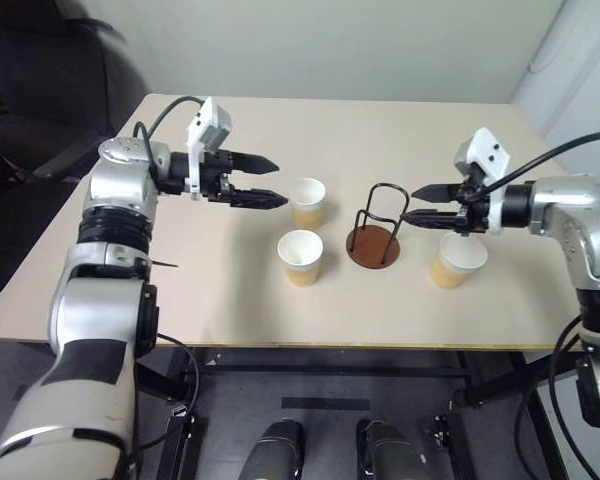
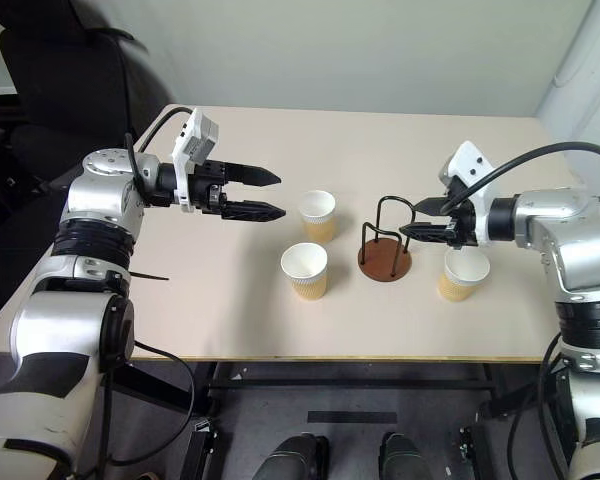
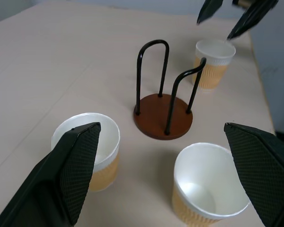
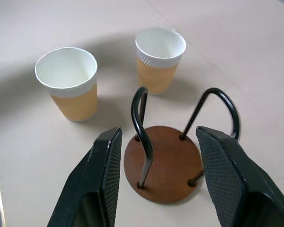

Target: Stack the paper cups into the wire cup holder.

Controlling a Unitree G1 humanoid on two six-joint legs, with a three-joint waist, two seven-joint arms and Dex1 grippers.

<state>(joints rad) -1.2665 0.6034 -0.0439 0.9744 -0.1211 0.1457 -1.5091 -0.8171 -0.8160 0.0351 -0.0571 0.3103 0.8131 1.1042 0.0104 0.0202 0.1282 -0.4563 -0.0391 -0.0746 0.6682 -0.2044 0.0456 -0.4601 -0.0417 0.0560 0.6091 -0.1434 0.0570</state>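
Both arms reach in over the desk (image 1: 100, 300) from its left and right edges, grippers pointing toward each other, the left gripper (image 1: 276, 181) hovering with fingers spread wide and holding nothing, the right gripper (image 1: 408, 204) raised with its fingers parted, also empty.

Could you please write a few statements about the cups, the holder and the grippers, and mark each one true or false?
1. All three cups stand upright on the table. True.
2. One cup already sits in the holder. False: the holder is empty.
3. The left gripper holds a cup. False: it is open and holds nothing.
4. Two cups stand on the holder's left, one on its right. True.
5. The right gripper is open, above the table, near the holder. True.
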